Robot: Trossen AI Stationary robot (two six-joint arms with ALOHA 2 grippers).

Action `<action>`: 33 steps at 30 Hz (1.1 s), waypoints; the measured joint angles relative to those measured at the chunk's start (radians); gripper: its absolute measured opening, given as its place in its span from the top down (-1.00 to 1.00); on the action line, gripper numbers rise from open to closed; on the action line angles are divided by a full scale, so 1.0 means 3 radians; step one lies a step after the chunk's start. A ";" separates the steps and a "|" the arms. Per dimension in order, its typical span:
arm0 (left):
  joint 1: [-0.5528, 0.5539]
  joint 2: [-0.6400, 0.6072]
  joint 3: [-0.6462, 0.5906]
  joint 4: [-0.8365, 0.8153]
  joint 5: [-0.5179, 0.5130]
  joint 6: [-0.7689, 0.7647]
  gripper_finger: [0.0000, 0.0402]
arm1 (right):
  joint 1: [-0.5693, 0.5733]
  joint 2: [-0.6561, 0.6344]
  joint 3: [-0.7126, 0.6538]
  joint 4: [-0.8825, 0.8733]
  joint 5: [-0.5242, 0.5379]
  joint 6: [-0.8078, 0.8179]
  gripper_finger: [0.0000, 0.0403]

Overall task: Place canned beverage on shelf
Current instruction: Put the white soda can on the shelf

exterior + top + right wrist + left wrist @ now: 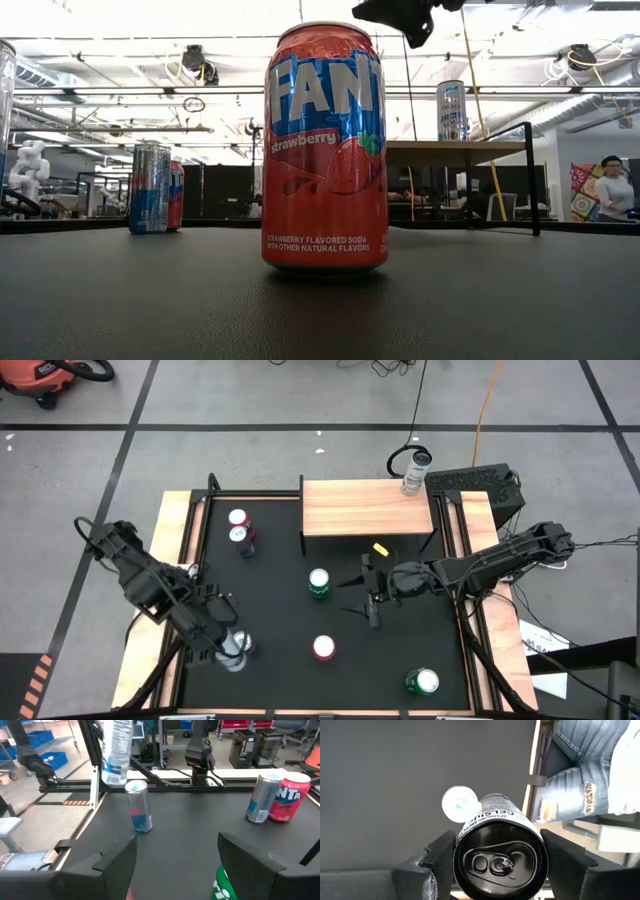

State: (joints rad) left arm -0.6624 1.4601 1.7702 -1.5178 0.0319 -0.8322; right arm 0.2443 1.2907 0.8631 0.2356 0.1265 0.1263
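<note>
from above, the left gripper (232,647) grips a slim can (236,650) near the table's (270,610) front left corner; the shelf (365,507) stands at the back edge. the left wrist view alone shows the fingers (437,857) touching the can's sides. the right gripper (370,603) hangs open and empty mid-table.

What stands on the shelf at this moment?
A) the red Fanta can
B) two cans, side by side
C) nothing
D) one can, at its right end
D: in the high view a single can stands at the right end of the shelf; the other cans are on the black table, except the one the left gripper holds up.
</note>
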 joint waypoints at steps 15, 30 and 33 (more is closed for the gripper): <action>0.0764 0.0000 0.0001 0.0155 -0.0429 0.1091 -0.15 | -0.0026 0.0004 0.0000 0.0413 -0.0001 -0.0016 -0.57; 0.1300 0.0120 0.0001 0.1206 -0.1259 0.2096 -0.15 | -0.0293 0.0585 0.0228 0.0818 0.0076 -0.0469 -0.76; 0.1381 0.0217 0.0001 0.1237 -0.1257 0.2210 -0.15 | -0.0291 0.0669 0.0365 0.0776 0.0100 -0.0664 -0.76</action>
State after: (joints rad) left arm -0.2482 1.5251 1.7706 -1.1468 -0.3452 -0.1693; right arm 0.1570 1.4915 0.9725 0.4684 0.1564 -0.0729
